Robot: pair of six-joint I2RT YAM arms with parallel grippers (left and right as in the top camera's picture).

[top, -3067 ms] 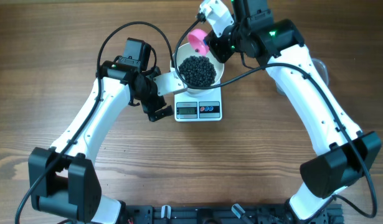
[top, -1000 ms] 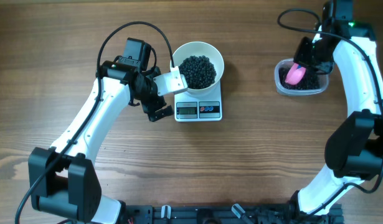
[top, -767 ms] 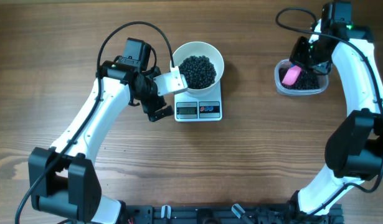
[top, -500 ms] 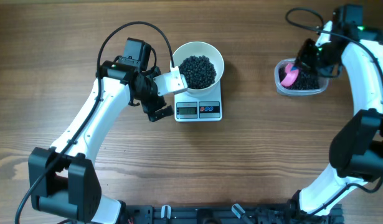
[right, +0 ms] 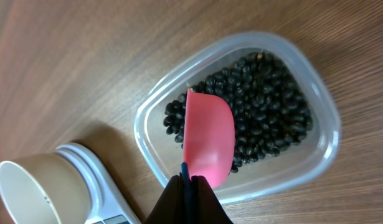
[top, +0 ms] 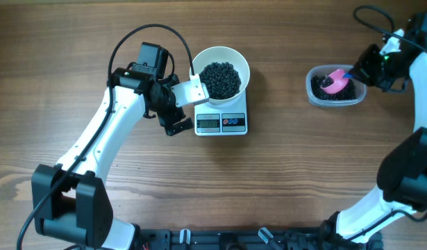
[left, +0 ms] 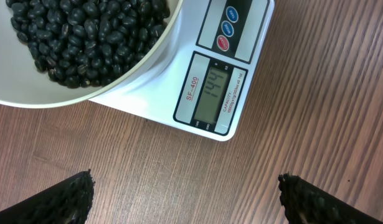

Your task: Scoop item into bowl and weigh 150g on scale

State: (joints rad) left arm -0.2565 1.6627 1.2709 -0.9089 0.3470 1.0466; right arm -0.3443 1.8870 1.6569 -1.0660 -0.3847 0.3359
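Observation:
The white bowl (top: 221, 75) stands on the scale (top: 222, 122) and holds a heap of the black bean item (top: 221, 79). In the left wrist view the scale's display (left: 214, 93) reads 144. My left gripper (top: 184, 110) is open just left of the scale, its fingertips (left: 73, 196) wide apart over bare wood. My right gripper (top: 359, 71) is shut on the blue handle of a pink scoop (top: 333, 82). The scoop (right: 210, 140) rests on more black beans (right: 266, 112) in a clear tub (right: 328, 124).
The clear tub (top: 312, 94) sits at the far right of the wooden table, well apart from the scale. In the right wrist view the bowl (right: 35, 186) and the scale (right: 98, 180) show at lower left. Cables loop above both arms.
The right gripper carried the pink scoop from the bowl to the clear tub, and still holds the scoop in the beans. The left arm has not moved.

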